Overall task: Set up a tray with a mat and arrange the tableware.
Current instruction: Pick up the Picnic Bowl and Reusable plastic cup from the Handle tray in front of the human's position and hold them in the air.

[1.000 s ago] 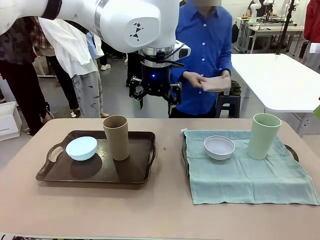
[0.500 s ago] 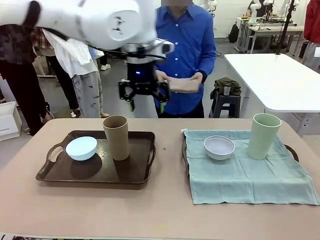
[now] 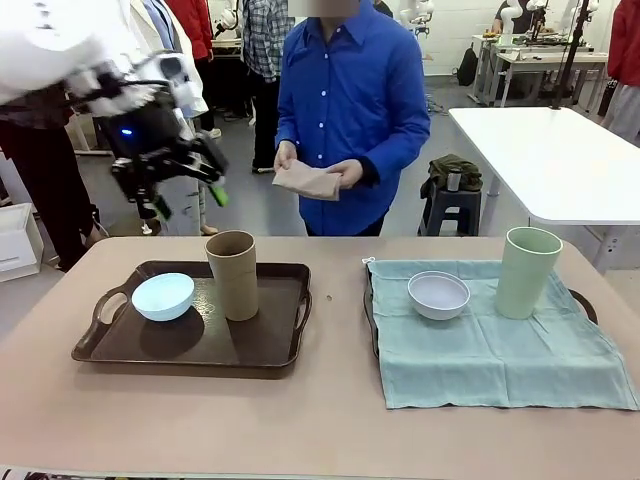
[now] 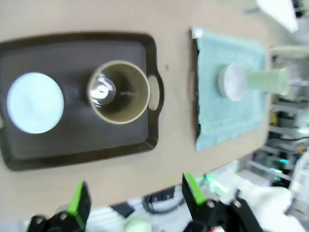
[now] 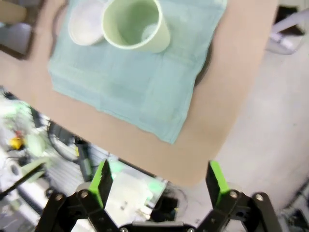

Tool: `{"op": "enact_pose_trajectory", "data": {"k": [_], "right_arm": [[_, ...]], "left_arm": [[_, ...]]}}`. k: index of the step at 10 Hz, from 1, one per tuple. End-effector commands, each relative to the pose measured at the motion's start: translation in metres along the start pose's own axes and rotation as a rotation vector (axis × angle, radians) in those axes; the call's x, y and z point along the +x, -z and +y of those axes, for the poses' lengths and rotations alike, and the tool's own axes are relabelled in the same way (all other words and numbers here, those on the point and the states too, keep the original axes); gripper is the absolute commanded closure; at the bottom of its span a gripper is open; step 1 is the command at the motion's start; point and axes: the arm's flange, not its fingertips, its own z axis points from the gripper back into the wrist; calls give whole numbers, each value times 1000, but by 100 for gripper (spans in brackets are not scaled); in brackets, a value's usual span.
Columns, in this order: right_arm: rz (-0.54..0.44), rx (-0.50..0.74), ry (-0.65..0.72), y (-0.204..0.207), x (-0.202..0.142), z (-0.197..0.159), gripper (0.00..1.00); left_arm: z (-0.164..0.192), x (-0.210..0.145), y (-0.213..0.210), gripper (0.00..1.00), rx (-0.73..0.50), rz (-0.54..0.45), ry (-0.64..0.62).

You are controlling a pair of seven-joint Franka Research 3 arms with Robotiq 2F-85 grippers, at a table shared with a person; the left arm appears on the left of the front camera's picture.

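Observation:
A dark brown tray (image 3: 275,350) on the table's left holds a pale blue bowl (image 3: 163,296) and a tan tumbler (image 3: 232,274). On the right, a teal mat (image 3: 500,355) covers a second tray (image 3: 585,303), with a white bowl (image 3: 438,294) and a pale green tumbler (image 3: 527,271) on it. My left gripper (image 3: 188,200) hangs open and empty, high above the brown tray's near side. From above, the left wrist view takes in the brown tray (image 4: 72,150), tan tumbler (image 4: 118,92) and blue bowl (image 4: 35,102). My right gripper (image 5: 158,179) is open on the near side of the mat (image 5: 140,72) and green tumbler (image 5: 133,24).
A person in a blue shirt stands at the far edge holding a folded tan cloth (image 3: 308,180). Bare tabletop (image 3: 335,400) runs between the two trays and along the near edge. A white table (image 3: 560,150) stands behind on the right.
My left arm has swung from the middle over to the left, still open. The person has stepped left toward the table's middle with the cloth.

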Motion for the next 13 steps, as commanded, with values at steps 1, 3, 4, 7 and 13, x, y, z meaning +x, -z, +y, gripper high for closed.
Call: {"op": "enact_pose_trajectory", "data": {"k": [1, 3, 4, 7, 13], "right_arm": [[-45, 270, 95, -19, -4, -26, 0], [-78, 484, 210, -33, -25, -59, 0], [-106, 530, 257, -38, -33, -76, 0], [-131, 568, 355, -32, -55, -106, 0], [-122, 556, 350, -33, -61, -109, 0]], "left_arm": [[43, -8, -19, 0, -135, 9, -25], [85, -17, -47, 0, -254, 58, -84], [106, -13, -54, 0, -291, 46, -127], [150, -22, -72, 0, -337, -150, -155], [150, -15, -75, 0, -309, -86, -165]]}}
